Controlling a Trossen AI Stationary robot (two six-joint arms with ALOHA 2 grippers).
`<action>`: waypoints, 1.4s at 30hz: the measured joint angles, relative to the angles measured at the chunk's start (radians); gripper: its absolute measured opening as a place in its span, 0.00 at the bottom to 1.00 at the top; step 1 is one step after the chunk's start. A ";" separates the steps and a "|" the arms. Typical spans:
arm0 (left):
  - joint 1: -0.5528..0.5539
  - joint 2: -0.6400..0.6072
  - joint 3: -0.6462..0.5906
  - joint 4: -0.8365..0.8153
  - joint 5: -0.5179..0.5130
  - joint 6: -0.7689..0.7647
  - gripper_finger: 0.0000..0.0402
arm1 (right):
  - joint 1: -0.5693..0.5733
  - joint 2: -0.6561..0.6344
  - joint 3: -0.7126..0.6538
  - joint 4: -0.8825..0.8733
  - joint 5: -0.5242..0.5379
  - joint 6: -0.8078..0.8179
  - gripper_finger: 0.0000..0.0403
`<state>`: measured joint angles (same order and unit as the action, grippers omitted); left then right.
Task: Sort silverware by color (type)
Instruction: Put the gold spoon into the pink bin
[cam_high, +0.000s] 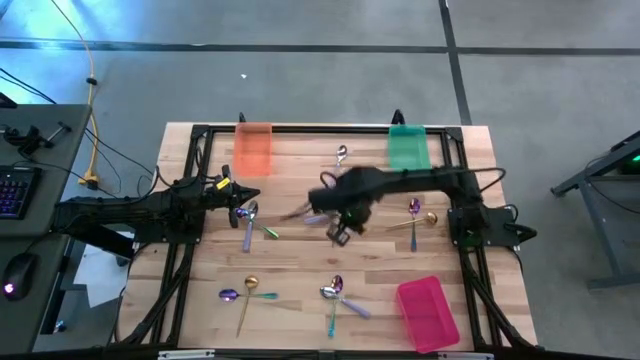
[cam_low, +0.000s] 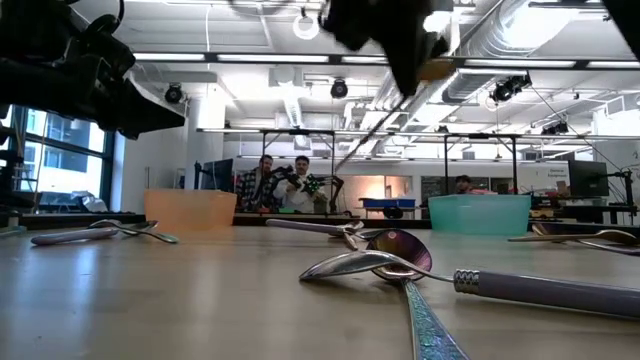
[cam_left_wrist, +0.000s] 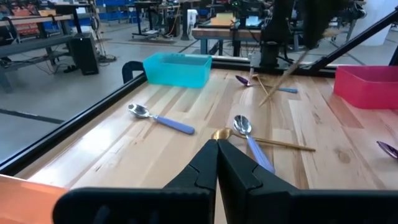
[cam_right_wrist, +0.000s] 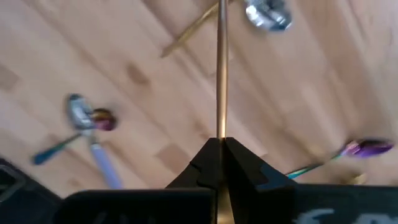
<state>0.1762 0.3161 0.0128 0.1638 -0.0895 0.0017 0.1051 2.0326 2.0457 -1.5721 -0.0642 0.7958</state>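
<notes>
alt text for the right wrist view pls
The right gripper, fingers shut on the thin handle of a gold spoon, holds it lifted above the wooden table. Below lie a silver spoon with a lavender handle crossing an iridescent one, and another iridescent spoon farther off.
</notes>
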 joint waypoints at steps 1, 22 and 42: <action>0.000 0.000 0.000 -0.001 0.000 0.000 0.00 | 0.030 -0.016 0.000 0.001 0.014 0.059 0.00; 0.000 -0.001 0.000 0.099 0.054 -0.040 0.00 | 0.848 -0.213 -0.246 0.070 0.144 1.410 0.00; 0.000 0.000 0.000 0.132 0.060 -0.017 0.00 | 0.842 -0.207 -0.677 0.530 0.021 1.398 0.00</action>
<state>0.1764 0.3157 0.0128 0.2958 -0.0296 -0.0151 0.9470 1.8252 1.3683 -1.0425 -0.0433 2.1933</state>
